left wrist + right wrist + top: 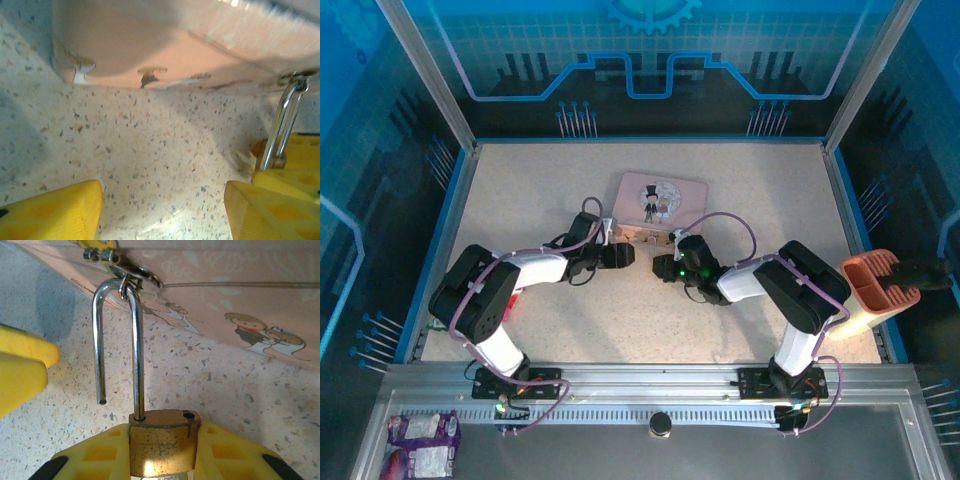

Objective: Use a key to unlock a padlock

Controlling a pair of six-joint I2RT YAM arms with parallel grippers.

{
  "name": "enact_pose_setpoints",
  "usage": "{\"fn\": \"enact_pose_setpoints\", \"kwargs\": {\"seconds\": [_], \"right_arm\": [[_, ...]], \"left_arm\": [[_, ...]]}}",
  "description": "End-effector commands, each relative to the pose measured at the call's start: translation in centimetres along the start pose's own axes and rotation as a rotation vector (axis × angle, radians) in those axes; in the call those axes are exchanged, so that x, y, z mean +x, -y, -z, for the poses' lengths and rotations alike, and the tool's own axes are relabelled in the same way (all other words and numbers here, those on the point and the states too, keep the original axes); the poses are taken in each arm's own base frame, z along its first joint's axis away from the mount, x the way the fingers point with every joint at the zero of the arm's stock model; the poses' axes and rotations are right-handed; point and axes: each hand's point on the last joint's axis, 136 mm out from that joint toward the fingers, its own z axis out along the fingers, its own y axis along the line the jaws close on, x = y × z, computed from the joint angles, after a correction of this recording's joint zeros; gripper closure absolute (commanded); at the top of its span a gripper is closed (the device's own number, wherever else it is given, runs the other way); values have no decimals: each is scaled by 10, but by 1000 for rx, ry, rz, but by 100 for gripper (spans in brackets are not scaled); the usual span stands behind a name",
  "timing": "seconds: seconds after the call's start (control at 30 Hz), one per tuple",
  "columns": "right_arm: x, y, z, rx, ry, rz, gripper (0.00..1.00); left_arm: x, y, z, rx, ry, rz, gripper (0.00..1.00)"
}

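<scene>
The brass padlock (162, 452) sits between the yellow fingers of my right gripper (162, 436), which is shut on its body. Its silver shackle (135, 355) stands open, the free end out of its hole. The bend is hooked through a metal ring (131, 276) at the pink tin (235, 295). My left gripper (162, 210) is open over bare table just in front of the tin (165, 45), nothing between its fingers. The shackle (280, 125) stands to its right. From above, both grippers (625, 255) (665, 265) meet below the tin (662, 197). I cannot make out the key.
An orange holder (880, 290) stands at the table's right edge. Snack packets (420, 445) lie below the near rail on the left. Blue walls and a metal frame enclose the speckled table (540, 190).
</scene>
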Motion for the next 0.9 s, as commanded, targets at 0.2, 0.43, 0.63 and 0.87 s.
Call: {"fn": "enact_pose_setpoints", "kwargs": {"seconds": [0.2, 0.43, 0.63, 0.87], "right_arm": [[-24, 6, 5, -6, 165, -196, 100], [-35, 15, 9, 1, 295, -319, 100], [-51, 12, 8, -27, 358, -367, 100], [-66, 12, 0, -77, 395, -432, 100]], "left_arm": [[-47, 30, 58, 36, 223, 3, 31], [-96, 17, 63, -4, 289, 53, 29], [-119, 16, 28, -18, 254, 71, 29], [-120, 0, -9, -54, 202, 152, 30]]}}
